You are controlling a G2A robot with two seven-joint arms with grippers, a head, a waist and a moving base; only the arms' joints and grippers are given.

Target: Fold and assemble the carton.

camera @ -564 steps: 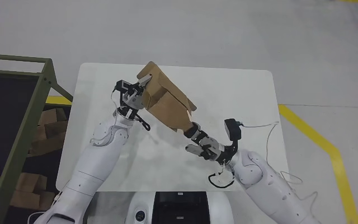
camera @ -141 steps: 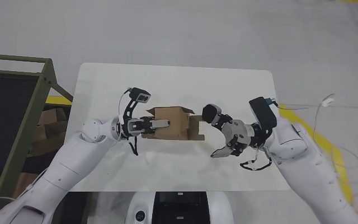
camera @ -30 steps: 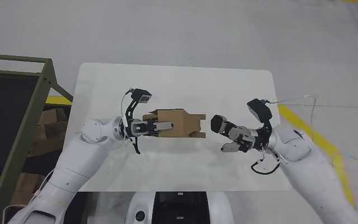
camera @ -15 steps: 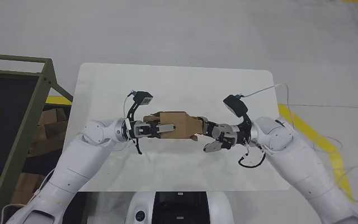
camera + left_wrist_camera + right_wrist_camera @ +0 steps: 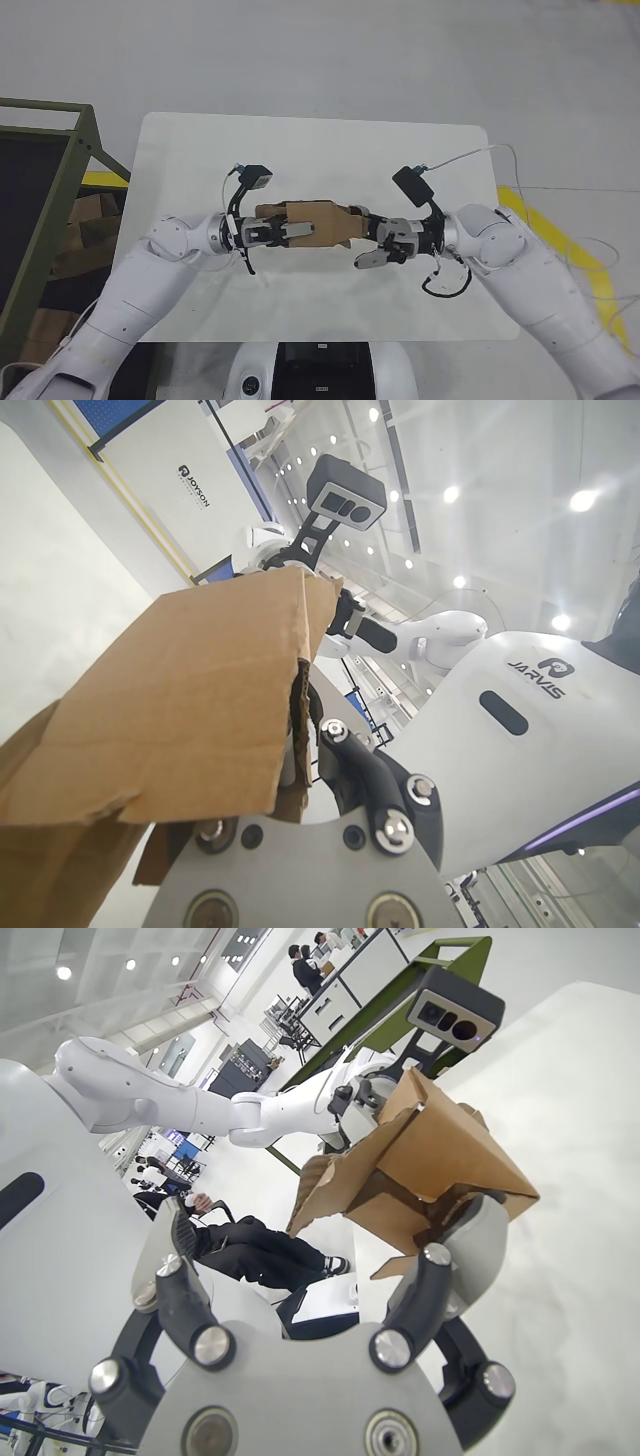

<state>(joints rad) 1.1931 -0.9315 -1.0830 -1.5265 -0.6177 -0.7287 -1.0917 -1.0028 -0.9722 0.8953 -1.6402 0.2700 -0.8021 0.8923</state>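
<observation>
Top view: the left claw [image 5: 288, 229] is clamped on the near end of the carton [image 5: 318, 222], its fingers closed on the cardboard wall. From the left wrist, one black finger [image 5: 362, 762] sits just beside the corrugated edge, and the other is hidden behind the board. The carton stretches straight away from this claw, its long axis running from one claw to the other across the middle of the table [image 5: 300, 150]. It is held up clear of the tabletop. Its faces are plain brown cardboard.

At the carton's far end, the right claw [image 5: 363, 243] is spread wide. One finger [image 5: 480, 1228] touches the loose flaps at the carton's open mouth, and the other finger [image 5: 172, 1223] stands well apart from the board. That mouth points at the right claw, its flaps splayed outward with ragged edges.

Out beyond the left claw, off the table's edge, stands a green frame [image 5: 62, 170] with cardboard pieces [image 5: 88, 225] by it. Beyond the right claw, a yellow floor line [image 5: 565, 245] runs past the table. The left wrist view catches a wall sign [image 5: 194, 486] with dark lettering, far behind the carton.
</observation>
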